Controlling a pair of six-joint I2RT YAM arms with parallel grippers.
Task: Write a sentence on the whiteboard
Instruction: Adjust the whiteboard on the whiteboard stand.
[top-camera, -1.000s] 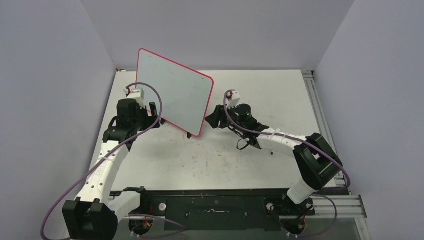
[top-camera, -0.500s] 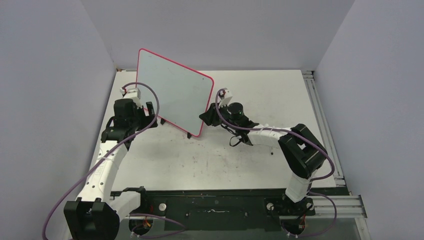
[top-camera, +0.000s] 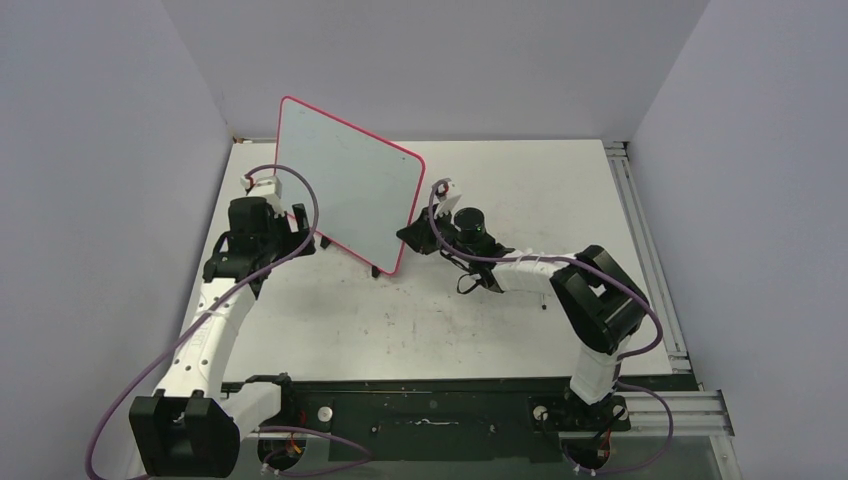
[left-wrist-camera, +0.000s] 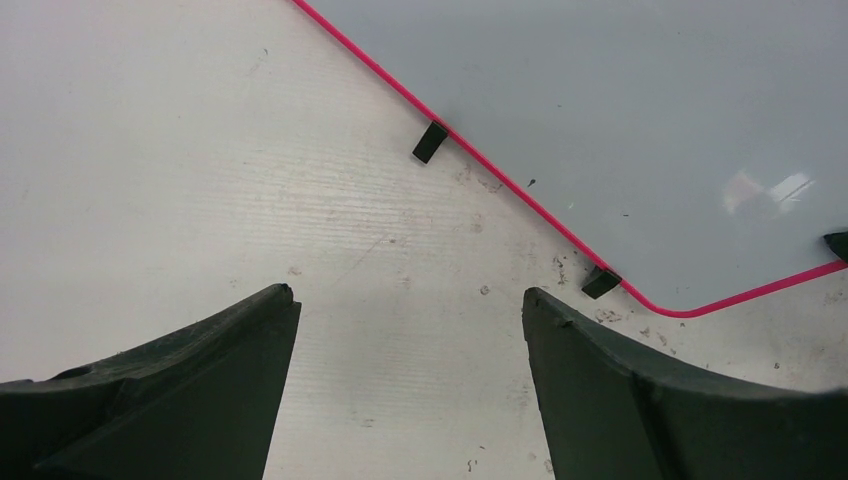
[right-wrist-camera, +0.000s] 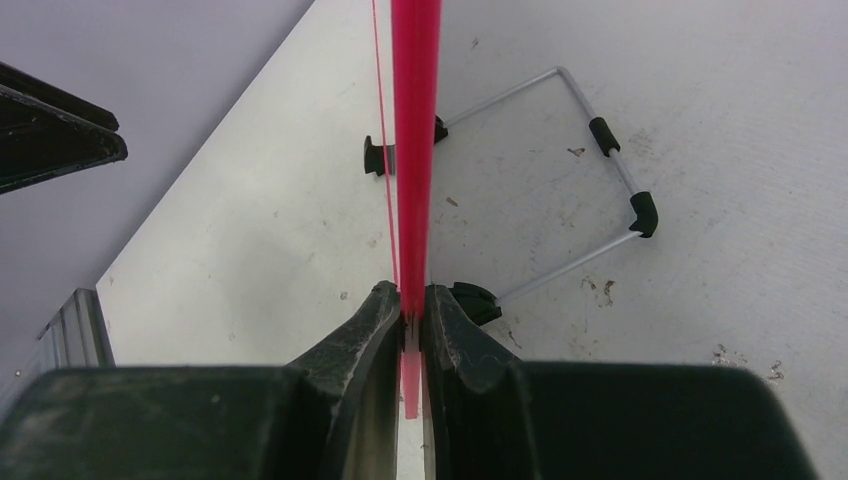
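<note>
The right gripper (right-wrist-camera: 405, 300) has its 2 fingers (right-wrist-camera: 365, 340) pressed together on the thin pink-red rim of the whiteboard (right-wrist-camera: 415, 150), clamped on the board's edge. In the right wrist view the board appears edge-on, its rim running straight away from between the fingers. Just beyond the right finger and off to its right, a wire stand (right-wrist-camera: 645, 212) with black sleeves rests on the scuffed white table (right-wrist-camera: 720, 300) behind the board.

The left gripper (left-wrist-camera: 410, 300) has its 2 fingers (left-wrist-camera: 600, 390) set wide apart, with nothing between them but bare tabletop (left-wrist-camera: 150, 150). Ahead of them, the board's lower rim slants across the view with 2 small black feet (left-wrist-camera: 431, 142) on the table. Its pale glossy face (left-wrist-camera: 620, 120) fills the space beyond, and its rounded lower corner lies ahead and to the right of the fingers.

From above, the whiteboard (top-camera: 345, 185) stands tilted between the 2 arms. The left gripper (top-camera: 300, 222) sits near its lower left edge, apart from it, and the right gripper (top-camera: 412, 235) sits on its right edge.
</note>
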